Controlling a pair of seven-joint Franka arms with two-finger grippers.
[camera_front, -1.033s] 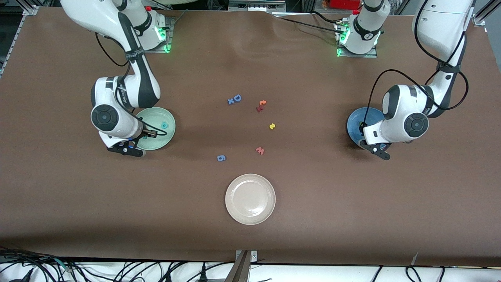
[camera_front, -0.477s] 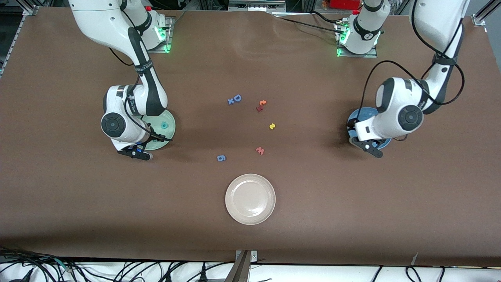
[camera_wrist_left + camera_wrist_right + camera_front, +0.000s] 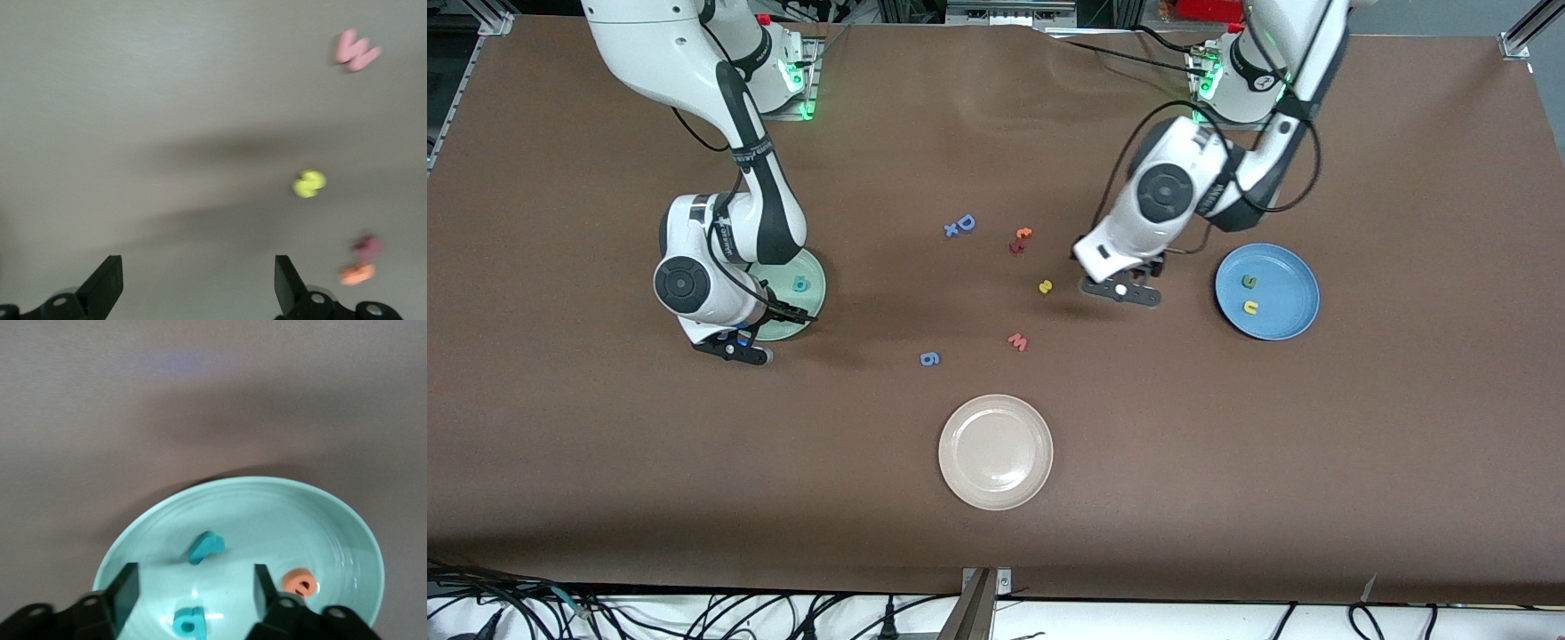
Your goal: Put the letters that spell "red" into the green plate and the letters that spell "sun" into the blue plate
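The green plate (image 3: 347, 520) holds a thin teal "r" (image 3: 205, 547), a teal "d" (image 3: 189, 621) and an orange "e" (image 3: 300, 582). My right gripper (image 3: 193, 593) hangs open over it with nothing between its fingers. In the front view that arm covers much of the green plate (image 3: 811, 267); the right gripper (image 3: 729, 343) shows. The blue plate (image 3: 1294, 271) holds an olive "n" (image 3: 1249, 281) and a yellow "u" (image 3: 1251, 308). A yellow "s" (image 3: 1045, 286) lies on the table. My left gripper (image 3: 1122, 290) is over bare table between the "s" (image 3: 309, 183) and the blue plate, open and empty (image 3: 197, 290).
A cream-white plate (image 3: 996, 452) sits nearest the front camera. Loose letters lie mid-table: a blue "D" (image 3: 963, 224), an orange-and-dark-red pair (image 3: 1020, 240), a pink "w" (image 3: 1018, 341) and a blue "g" (image 3: 929, 358).
The left arm has swung from over the blue plate to the middle of the table, beside the yellow "s". The right gripper has opened over the green plate.
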